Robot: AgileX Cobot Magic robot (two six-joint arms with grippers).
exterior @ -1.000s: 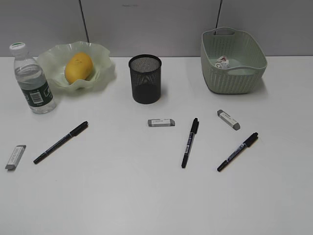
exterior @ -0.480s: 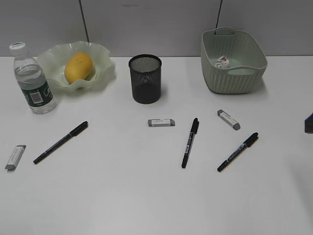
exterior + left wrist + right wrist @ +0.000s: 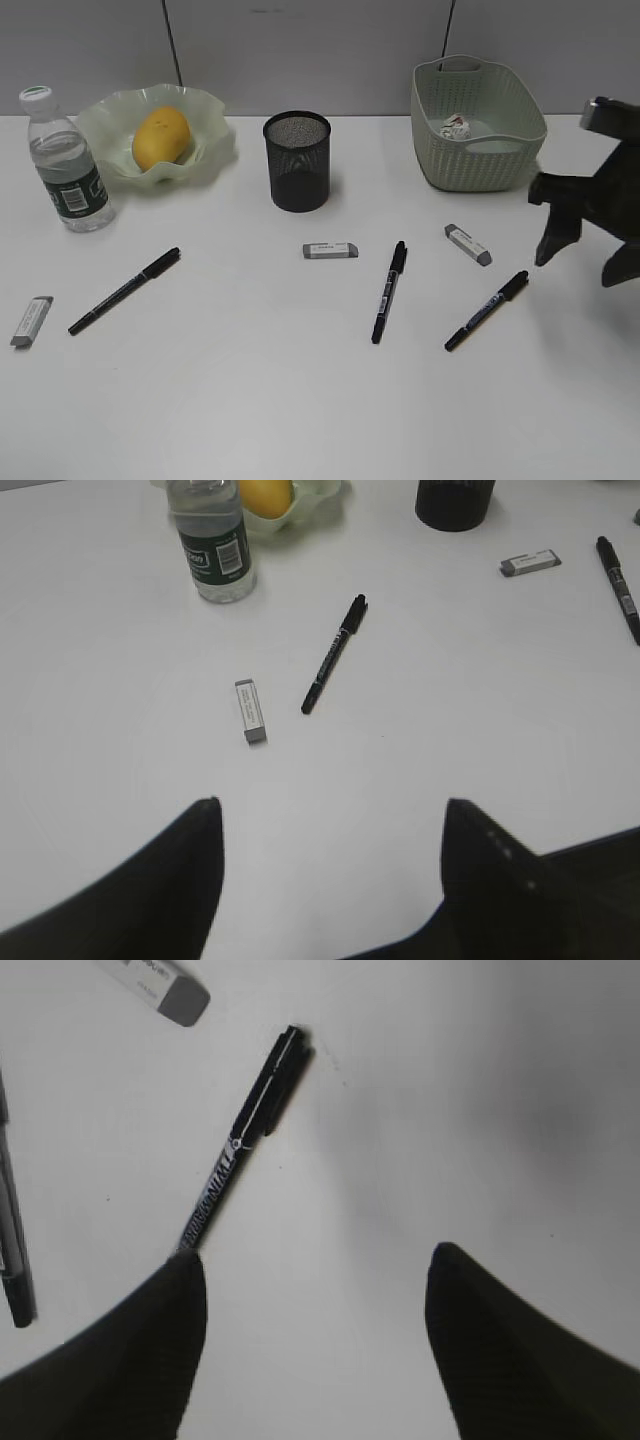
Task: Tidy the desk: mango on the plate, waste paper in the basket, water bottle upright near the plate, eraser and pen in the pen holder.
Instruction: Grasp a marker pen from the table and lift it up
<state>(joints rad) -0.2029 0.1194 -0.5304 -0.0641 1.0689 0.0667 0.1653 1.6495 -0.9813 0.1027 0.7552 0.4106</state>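
On the right side of the desk [image 3: 300,400] the right gripper [image 3: 585,262] hovers with jaws spread wide, holding nothing; the rightmost pen [image 3: 487,310] lies just to its left, long axis diagonal, cap end toward the far right. Right arm is clearly nearer it. Left gripper [image 3: 330,880] is also wide open and empty, well back from the left pen [image 3: 334,653]. Counts: three pens, three erasers, one pen holder [image 3: 297,160]. Mango [image 3: 161,138] sits on plate [image 3: 105,125], waste paper [image 3: 456,127] in basket [image 3: 430,150], water bottle [image 3: 66,165] upright beside plate.
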